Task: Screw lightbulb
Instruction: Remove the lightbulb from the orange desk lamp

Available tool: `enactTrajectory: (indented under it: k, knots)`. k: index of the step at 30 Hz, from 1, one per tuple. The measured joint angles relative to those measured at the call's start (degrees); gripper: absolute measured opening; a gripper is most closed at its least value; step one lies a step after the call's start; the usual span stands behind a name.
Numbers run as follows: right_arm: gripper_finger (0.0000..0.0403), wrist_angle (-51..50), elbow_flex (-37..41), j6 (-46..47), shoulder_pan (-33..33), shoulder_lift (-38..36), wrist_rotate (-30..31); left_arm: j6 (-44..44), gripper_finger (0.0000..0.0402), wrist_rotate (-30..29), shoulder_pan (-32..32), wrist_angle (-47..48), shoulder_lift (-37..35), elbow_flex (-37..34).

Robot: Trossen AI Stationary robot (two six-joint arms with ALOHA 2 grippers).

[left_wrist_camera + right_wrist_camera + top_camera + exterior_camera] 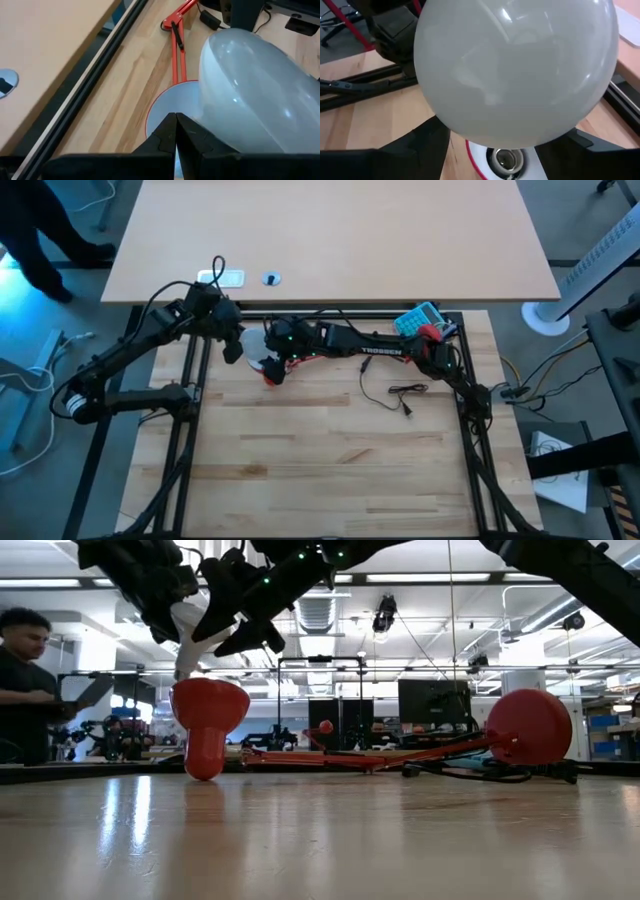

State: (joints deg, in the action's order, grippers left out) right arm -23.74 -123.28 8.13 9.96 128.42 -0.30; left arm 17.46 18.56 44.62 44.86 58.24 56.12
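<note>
The white lightbulb (515, 70) hangs tilted in the air just above the red lamp shade (208, 710), its narrow end pointing down at the shade's rim. The shade stands on its narrow end, mouth up, and its socket (507, 160) shows bare inside. My right gripper (506, 142) reaches in from the table's right, with the bulb's dome between its fingers. My left gripper (175, 132) is shut with nothing between its fingers, close beside the bulb (250, 85); whether it touches the bulb, I cannot tell. The lamp's arm (380, 758) lies on the table. My right gripper has the bulb's round dome (445, 125) between its two fingers (422, 147), one on either side. It comes slanting down from the table's right. The dome itself hides the places of contact. The bulb is lifted clear, tilted, with its narrow end (183, 672) lowest, over the shade.
The lamp's red round base (530, 725) stands on edge at the back right. Beside it are a teal object (418, 318) and a loose black cable (400, 395). A second table (330, 240) lies beyond. A person (25, 680) sits behind. Bare wood (330, 470) fills the near half.
</note>
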Motion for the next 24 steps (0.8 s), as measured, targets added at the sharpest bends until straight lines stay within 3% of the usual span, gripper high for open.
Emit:
enactTrajectory:
  k: [9,24]
  knots:
    - [0.0256,0.14,0.0,0.5,-1.36,-0.14,1.13,-0.85,0.0,-0.39,0.02,0.66,-1.28,-0.13]
    - [0.0256,3.95,-0.48,-1.19,-4.86,-6.63,6.37,-11.29,0.0,7.53,-0.13,-0.61,-8.29,-0.02]
